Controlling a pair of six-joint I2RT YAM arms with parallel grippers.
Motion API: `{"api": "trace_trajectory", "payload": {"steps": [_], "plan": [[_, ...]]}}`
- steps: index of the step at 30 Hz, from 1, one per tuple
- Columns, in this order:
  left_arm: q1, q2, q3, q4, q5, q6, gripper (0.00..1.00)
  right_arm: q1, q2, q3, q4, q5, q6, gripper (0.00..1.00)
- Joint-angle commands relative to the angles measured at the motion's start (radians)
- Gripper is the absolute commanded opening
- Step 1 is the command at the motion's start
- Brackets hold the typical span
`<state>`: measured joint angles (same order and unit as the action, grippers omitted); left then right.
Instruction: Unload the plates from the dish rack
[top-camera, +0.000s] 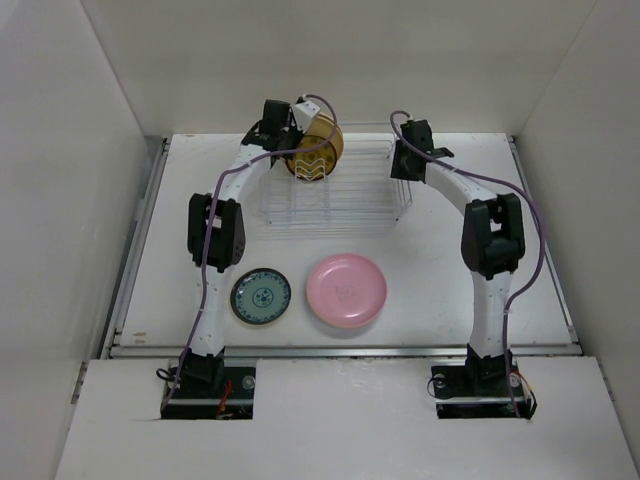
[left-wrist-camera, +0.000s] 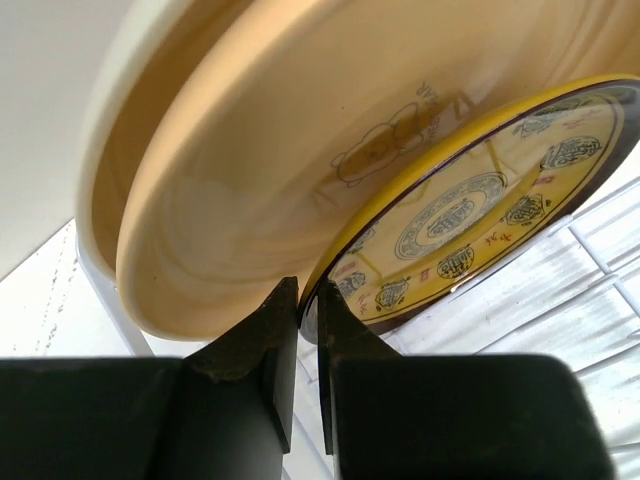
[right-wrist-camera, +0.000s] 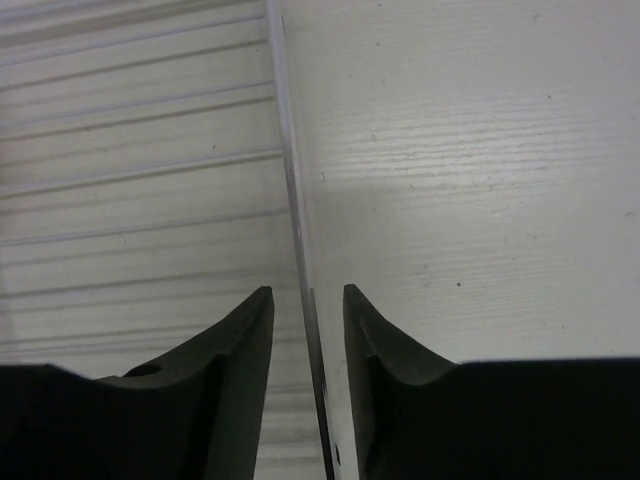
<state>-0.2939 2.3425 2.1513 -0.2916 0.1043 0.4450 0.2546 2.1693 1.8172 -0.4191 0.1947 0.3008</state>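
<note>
Already, teal plate and pink plate are lying by the near edge of the worktop; left claw is pinching amber-yellow plate in far-edge dish rack; part-open right claw is straddling a rack wire.

The top view looks down from above and behind the arm bases, far enough back to hold the whole dish rack. The left wrist view sits close at the rack's left end, facing the amber plate. The right wrist view looks down from close over the rack's right edge. All three views share the rack.
</note>
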Motion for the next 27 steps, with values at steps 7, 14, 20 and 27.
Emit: {"api": "trace_trajectory", "payload": {"steps": [7,14,20,27], "plan": [[0.004,-0.093,0.027,0.025,0.060,-0.032,0.00,-0.002,-0.006,-0.030,0.077,-0.054,-0.023,0.09],[0.024,-0.155,0.088,-0.056,0.210,-0.074,0.00,-0.002,-0.028,-0.050,0.077,-0.041,-0.023,0.01],[0.024,-0.187,0.088,-0.084,0.219,-0.086,0.00,-0.002,-0.058,-0.081,0.077,-0.041,-0.032,0.00],[0.033,-0.229,0.108,-0.168,0.230,-0.124,0.00,-0.002,-0.059,-0.090,0.077,-0.023,-0.032,0.00]]}}
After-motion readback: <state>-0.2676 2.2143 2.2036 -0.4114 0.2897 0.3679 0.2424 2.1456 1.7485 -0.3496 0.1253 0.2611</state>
